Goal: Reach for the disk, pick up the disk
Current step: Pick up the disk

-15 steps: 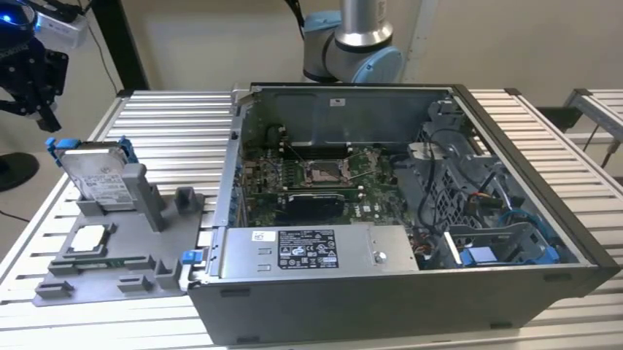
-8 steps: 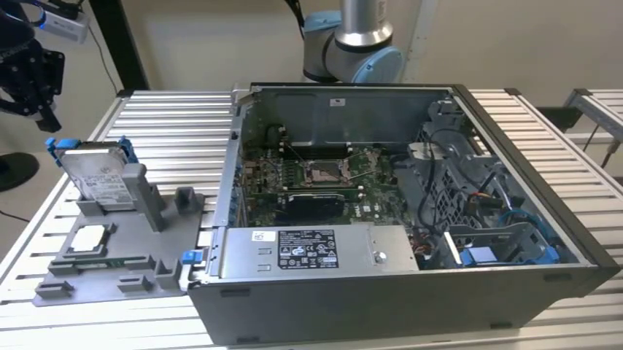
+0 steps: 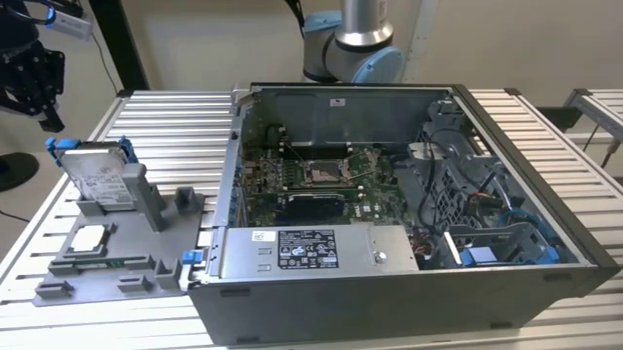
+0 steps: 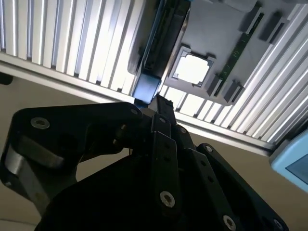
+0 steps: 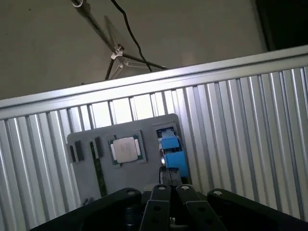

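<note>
The black robot hand [image 3: 49, 117] hangs above the exterior view's left edge of the ribbed aluminium desk [image 3: 175, 124], apart from everything on it. In both wrist views its fingers [image 5: 162, 192] lie clenched together with nothing between them.

The disk [image 3: 98, 173], a flat silver-grey metal hard drive with a white label in a bright blue plastic bracket, stands on edge in a slot of the grey plastic fixture [image 3: 146, 255]. It sits below the hand and toward the exterior view's right of it. A small square silver CPU chip [image 3: 90, 237] lies flat in the same fixture, near the disk. An open grey computer case [image 3: 545, 219] stands further toward that view's right. In the first wrist view the disk [image 5: 171, 149] shows edge-on, its blue bracket uppermost.

As I judge it, the chief risk is the clenched fingers: brought down this way, they would strike the disk's top edge instead of straddling it. A grip on the plastic bracket alone may flex or slip. The grey upright just beside the disk could catch a finger. A tilted pull might bind the disk in its slot and drag the fixture along.
</note>
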You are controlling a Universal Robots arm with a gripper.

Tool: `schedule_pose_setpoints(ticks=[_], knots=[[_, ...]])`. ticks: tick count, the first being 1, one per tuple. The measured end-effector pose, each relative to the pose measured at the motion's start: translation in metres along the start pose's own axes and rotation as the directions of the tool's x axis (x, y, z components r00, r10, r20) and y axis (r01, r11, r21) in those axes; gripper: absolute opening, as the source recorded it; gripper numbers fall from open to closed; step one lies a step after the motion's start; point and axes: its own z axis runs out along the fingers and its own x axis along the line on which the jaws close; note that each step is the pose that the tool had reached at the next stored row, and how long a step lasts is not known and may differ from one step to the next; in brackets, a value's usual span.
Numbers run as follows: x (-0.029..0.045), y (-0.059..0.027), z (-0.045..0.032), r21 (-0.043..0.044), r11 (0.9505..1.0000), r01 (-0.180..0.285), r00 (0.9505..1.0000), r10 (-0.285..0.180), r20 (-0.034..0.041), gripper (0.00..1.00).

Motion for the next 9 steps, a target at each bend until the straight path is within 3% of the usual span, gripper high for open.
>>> schedule_pose_setpoints(ticks=[9], knots=[[-0.0023, 0.0001, 0.0008, 0.0030, 1.0000, 0.004, 1.0000, -0.004, 0.0003, 0.00]])
